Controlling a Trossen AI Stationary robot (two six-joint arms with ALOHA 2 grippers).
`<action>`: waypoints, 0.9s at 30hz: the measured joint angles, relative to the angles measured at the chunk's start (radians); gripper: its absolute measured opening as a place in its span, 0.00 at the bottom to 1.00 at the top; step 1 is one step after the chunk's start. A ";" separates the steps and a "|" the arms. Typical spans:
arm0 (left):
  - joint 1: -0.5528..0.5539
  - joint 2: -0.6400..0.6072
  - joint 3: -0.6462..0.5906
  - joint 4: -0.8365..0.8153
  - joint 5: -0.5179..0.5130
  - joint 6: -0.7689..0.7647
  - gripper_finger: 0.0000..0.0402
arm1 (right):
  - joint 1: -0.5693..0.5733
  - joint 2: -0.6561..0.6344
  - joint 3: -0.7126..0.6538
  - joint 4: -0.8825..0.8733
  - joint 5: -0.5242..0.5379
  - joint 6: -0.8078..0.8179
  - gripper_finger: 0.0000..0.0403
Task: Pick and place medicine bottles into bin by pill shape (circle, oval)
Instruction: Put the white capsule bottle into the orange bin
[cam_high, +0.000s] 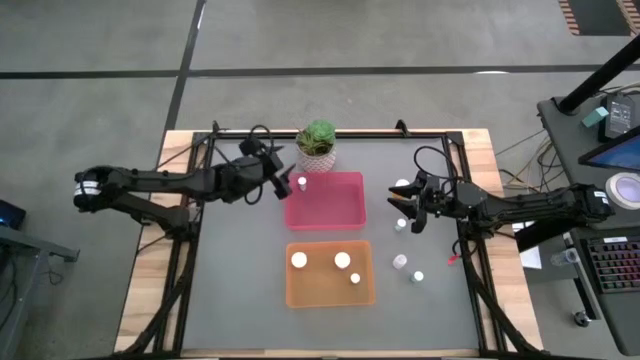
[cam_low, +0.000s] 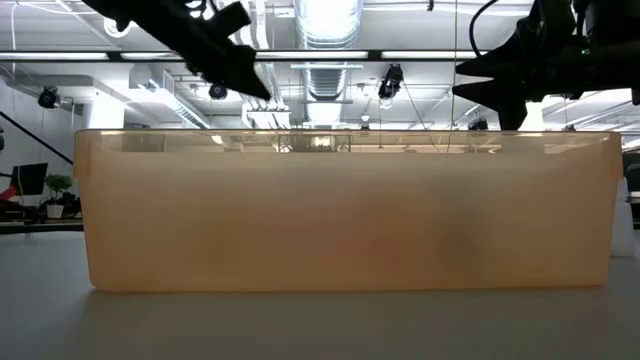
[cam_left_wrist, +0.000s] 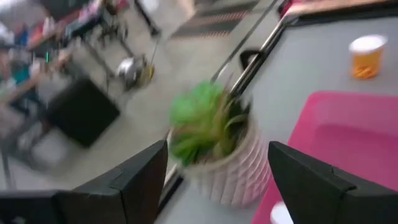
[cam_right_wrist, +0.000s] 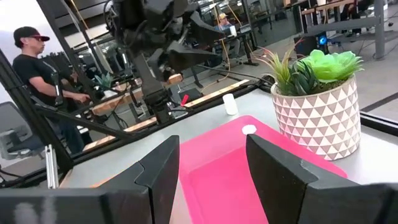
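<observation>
Grey matting covers the table (cam_high: 240, 270), which has a wooden border and stands on a concrete floor in a workshop with ceiling lights and ducting overhead; a person in a cap (cam_right_wrist: 37, 68) stands at a bench beyond it. At the middle sits a pink tray (cam_high: 345, 215) with one bottle (cam_high: 302, 182) at its eleven o'clock corner. Just at its six o'clock lies an orange tray (cam_high: 300, 292) holding three bottles (cam_high: 342, 260). A potted plant (cam_high: 317, 143) stands at twelve o'clock of the pink tray.

Sorting looks partly done. Loose bottles (cam_high: 400, 262) wait at three to four o'clock of the trays.

The left gripper (cam_high: 281, 183) hovers just beside the pink tray's eleven o'clock corner, fingers spread wide and empty. The right gripper (cam_high: 409, 207) hangs among the loose bottles with its fingers parted and nothing between them.

Probably the next step is a pick: the left gripper must drop over one loose bottle and close on it squarely.
</observation>
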 joint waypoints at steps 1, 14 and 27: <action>0.014 -0.011 0.001 -0.037 0.000 -0.030 0.65 | 0.000 0.000 0.000 0.000 0.000 -0.007 0.44; 0.187 -0.098 0.019 -0.400 0.004 -0.423 0.65 | 0.000 0.000 0.000 -0.001 0.000 -0.026 0.44; 0.449 -0.010 0.023 -0.749 0.249 -0.630 0.65 | 0.000 0.000 0.001 -0.098 -0.001 -0.045 0.44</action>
